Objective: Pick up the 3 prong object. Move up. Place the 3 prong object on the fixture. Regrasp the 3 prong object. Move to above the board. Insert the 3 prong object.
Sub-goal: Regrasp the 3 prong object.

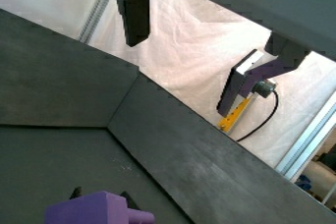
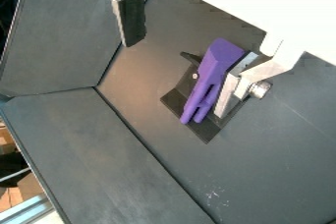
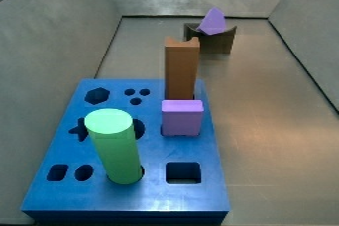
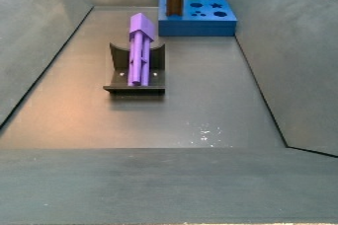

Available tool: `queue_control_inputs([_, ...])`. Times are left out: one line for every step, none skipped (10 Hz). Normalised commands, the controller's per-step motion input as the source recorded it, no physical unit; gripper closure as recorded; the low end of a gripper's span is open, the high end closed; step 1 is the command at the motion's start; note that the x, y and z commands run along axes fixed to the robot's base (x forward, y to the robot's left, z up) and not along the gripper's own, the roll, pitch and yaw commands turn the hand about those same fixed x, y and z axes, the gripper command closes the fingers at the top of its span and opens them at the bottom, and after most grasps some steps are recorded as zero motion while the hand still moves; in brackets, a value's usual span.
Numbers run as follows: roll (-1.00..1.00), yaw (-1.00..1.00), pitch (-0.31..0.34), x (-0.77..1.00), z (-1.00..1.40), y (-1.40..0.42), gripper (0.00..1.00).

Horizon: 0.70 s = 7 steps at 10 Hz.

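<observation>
Gripper (image 2: 197, 36) released, raised clear above fixture (image 2: 197, 110).

Fingers (image 2: 130, 17) spread wide, gripping nothing, touching nothing. 3 prong object (image 4: 138, 43) leaning tilted on fixture (image 4: 134, 71), apart from gripper. Dark grey floor (image 4: 199, 101), grey walled enclosure. Board (image 3: 126, 166) well apart, carrying green cylinder (image 3: 114, 145), purple cube (image 3: 181, 117), brown upright block (image 3: 180, 67).

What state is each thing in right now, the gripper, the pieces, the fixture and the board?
gripper: open, empty, above the fixture.
3 prong object: resting tilted on the fixture, not gripped.
fixture: holding the 3 prong object.
board: hexagon and square holes empty.
green cylinder: upright in the board.
brown block: upright in the board.
purple cube: seated on the board.
</observation>
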Motion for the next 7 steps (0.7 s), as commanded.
queue_control_inputs([0.17,0.13,0.009,0.39,-0.02,-0.06,0.00])
queue_control_inputs([0.16,0.11,0.016,0.38,-0.03,-0.06,0.00])
queue_control_inputs([0.16,0.10,0.024,0.37,-0.03,-0.06,0.00])
queue_control_inputs([0.15,0.09,0.031,0.37,-0.03,-0.06,0.00])
queue_control_inputs([0.14,0.09,0.045,0.35,-0.03,-0.06,0.00])
queue_control_inputs([0.13,0.09,0.055,0.34,-0.02,-0.05,0.00])
queue_control_inputs([0.12,0.09,0.067,0.33,-0.03,-0.05,0.00])
